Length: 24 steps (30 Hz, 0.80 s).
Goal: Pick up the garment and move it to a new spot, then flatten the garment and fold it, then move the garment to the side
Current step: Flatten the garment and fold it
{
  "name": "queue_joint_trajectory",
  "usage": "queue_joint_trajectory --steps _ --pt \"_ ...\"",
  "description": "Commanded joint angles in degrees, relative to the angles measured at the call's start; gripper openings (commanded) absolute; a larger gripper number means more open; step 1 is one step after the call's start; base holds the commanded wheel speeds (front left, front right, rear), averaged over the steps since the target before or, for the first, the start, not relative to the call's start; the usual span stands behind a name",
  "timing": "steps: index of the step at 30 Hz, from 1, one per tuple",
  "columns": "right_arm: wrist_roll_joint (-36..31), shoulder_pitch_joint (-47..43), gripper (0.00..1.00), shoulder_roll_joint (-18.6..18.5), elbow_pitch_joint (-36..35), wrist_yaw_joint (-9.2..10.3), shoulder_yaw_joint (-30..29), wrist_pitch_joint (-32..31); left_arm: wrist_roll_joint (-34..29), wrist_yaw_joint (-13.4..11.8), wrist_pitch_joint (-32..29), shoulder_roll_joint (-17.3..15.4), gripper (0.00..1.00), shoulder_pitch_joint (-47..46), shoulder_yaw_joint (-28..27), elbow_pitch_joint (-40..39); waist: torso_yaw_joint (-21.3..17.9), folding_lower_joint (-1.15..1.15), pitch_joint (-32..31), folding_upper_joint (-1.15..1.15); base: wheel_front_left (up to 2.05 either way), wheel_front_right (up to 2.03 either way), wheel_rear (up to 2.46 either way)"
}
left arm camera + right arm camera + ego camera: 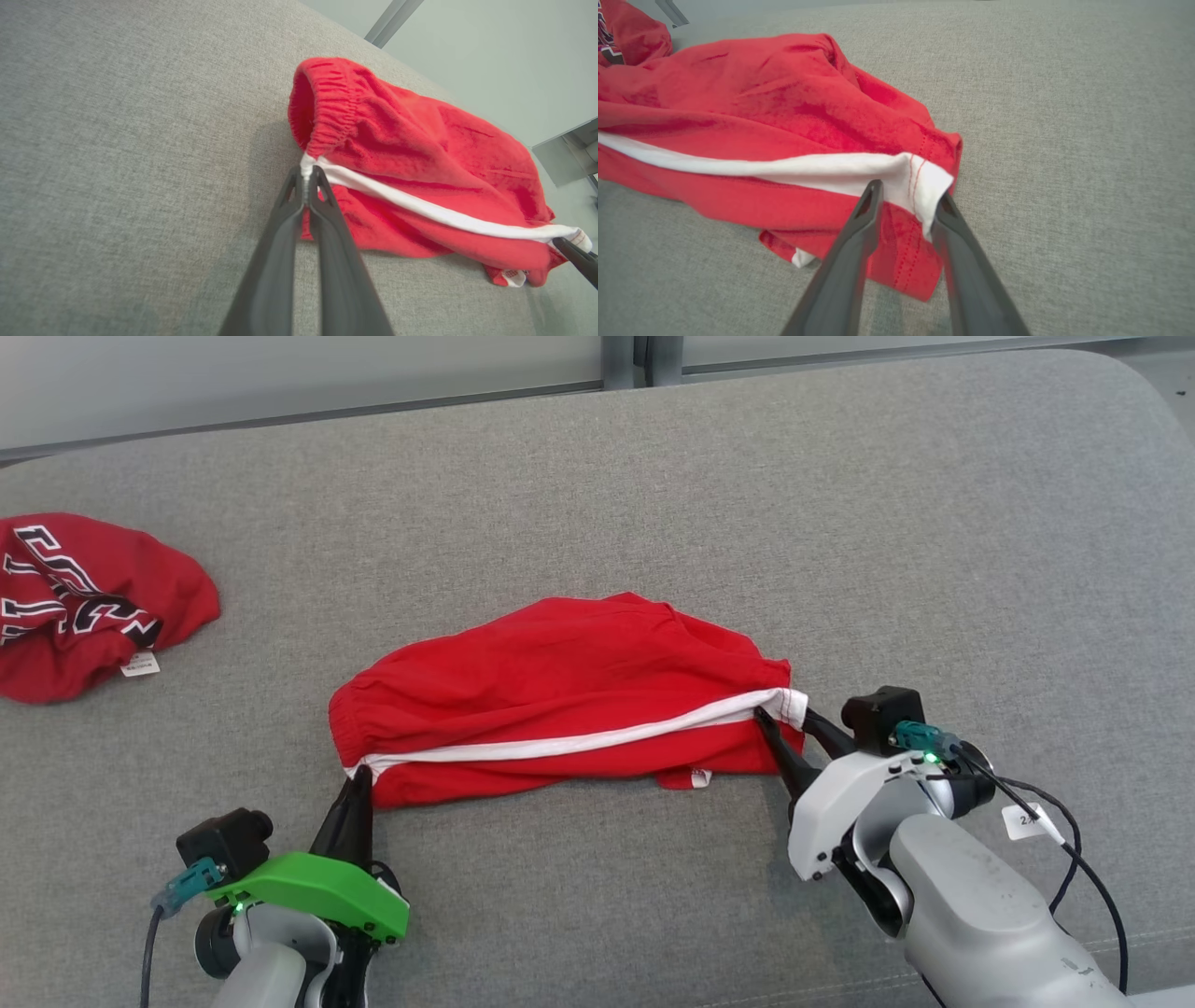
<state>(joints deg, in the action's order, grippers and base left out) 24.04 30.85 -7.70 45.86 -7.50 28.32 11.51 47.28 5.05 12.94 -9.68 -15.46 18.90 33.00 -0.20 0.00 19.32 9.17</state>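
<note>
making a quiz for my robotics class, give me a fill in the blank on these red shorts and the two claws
The red shorts have a ___ stripe down the side. The left claw is ___ on the stripe's waistband end. The right claw has its fingers ___, astride the hem end. The lettered red garment lies on the robot's ___ side.
Missing: white; shut; apart; left

Grey woven-fabric surface [597, 476], rounded off at the far right corner. Two things lying on it: red shorts [560, 681] with a white side stripe [560, 744], bunched up near the middle, and a crumpled red shirt [84, 607] with black-and-white lettering way over left, white tag [140, 664] poking out.
</note>
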Motion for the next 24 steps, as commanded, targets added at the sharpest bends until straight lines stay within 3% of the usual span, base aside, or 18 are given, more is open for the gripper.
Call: queue_joint_trajectory --steps 1,3,5,6,7,15,24 --pt "0.2 0.5 0.47 0.1 0.5 0.02 0.2 0.5 0.3 0.3 0.3 -0.3 0.0 -0.8 0.1 0.1 0.0 0.0 0.0 0.0 0.0 0.0 0.0" --pt "0.4 1.1 0.41 0.3 1.2 0.02 0.2 1.1 0.4 0.3 0.3 -0.4 0.0 -0.8 0.1 0.1 0.0 0.0 -0.1 0.0 0.0 0.0 0.0" --pt "0.3 1.6 0.27 0.4 1.6 0.02 0.2 1.8 0.4 0.2 0.4 -0.4 0.0 -0.8 0.2 0.1 0.0 0.0 -0.1 0.0 0.0 0.0 0.0" --pt "0.3 1.7 0.1 0.5 1.9 0.02 0.2 2.0 0.5 0.2 0.4 -0.4 0.0 -0.7 0.2 0.1 0.0 0.0 -0.1 0.0 0.0 0.0 0.0" --pt "0.4 1.9 0.0 0.5 2.0 0.02 0.1 2.3 0.5 0.2 0.4 -0.4 0.0 -0.7 0.2 0.1 0.0 0.0 -0.2 0.0 0.0 0.0 0.0" --pt "0.7 1.7 0.0 -1.4 -1.8 0.02 -0.8 3.5 1.8 0.9 1.1 -0.1 0.0 -0.2 -0.9 -3.1 -0.4 0.0 -1.3 0.0 0.0 0.0 0.0" --pt "3.6 -0.3 0.0 -7.7 -15.9 0.02 -2.1 1.7 3.1 0.9 0.1 -1.2 0.0 -1.1 -1.7 -14.4 -1.4 0.0 -4.5 0.0 0.0 0.0 0.0"
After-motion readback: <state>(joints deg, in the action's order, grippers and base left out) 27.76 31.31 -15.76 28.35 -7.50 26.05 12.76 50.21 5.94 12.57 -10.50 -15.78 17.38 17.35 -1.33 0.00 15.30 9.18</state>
